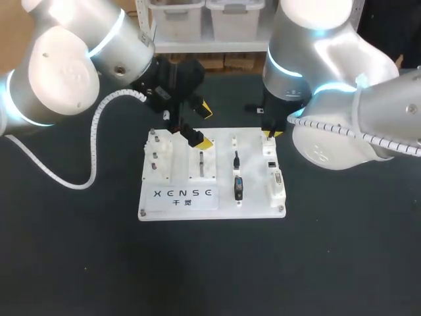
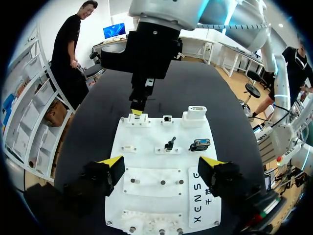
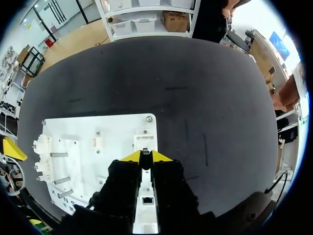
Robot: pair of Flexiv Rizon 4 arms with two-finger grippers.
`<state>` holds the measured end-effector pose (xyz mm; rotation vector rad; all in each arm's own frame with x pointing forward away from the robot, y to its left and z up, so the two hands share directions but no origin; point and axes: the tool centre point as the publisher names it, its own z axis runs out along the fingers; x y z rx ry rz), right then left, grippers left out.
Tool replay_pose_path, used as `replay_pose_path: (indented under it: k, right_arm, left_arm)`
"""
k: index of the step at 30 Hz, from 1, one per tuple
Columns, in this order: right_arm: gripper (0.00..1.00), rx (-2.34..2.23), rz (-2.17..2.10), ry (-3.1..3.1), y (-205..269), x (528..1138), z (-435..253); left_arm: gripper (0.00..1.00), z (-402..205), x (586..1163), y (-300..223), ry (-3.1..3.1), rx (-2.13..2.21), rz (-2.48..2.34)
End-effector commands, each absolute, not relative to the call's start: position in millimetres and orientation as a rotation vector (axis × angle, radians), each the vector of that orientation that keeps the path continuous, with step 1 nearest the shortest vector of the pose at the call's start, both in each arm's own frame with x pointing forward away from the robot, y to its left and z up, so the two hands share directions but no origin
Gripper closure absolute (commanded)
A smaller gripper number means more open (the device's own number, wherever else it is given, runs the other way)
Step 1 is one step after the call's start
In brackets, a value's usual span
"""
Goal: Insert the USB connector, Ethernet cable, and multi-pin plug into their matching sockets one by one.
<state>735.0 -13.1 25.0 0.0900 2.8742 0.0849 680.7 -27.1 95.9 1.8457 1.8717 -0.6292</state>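
Dark table (image 1: pixel 72 263) carries a white socket board (image 1: pixel 253 194). Only the right wrist view shows the right gripper (image 3: pixel 145 157) clamped on the small dark USB connector (image 3: pixel 145 153) at the board's corner socket (image 3: pixel 145 141); the left gripper (image 2: pixel 161 165) hangs spread wide.

open table (image 1: pixel 210 263) fronts the board (image 1: pixel 253 197); the left claw (image 1: pixel 204 125) and right claw (image 1: pixel 271 133) crowd its far edge.

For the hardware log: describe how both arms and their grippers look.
The left arm and right arm have smooth, rounded silver-white shells with glowing light-blue rings at the joints. A white spiral-wrapped cable runs along each. The left gripper and right gripper are black and blocky, with bright yellow wedge-shaped tips.
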Motion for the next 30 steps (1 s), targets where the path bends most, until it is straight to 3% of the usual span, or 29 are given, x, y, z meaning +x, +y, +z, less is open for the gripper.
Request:
replay_pose_path:
  k: [1,30]
  right_arm:
    - [1.0,0.104,0.082,2.876,-15,733,15]
    - [1.0,0.149,0.034,2.956,-8,740,5]
  left_arm:
    - [0.0,96,682,-28,1.875,1.85,-0.628]
    - [0.0,96,682,-28,1.875,1.85,-0.628]
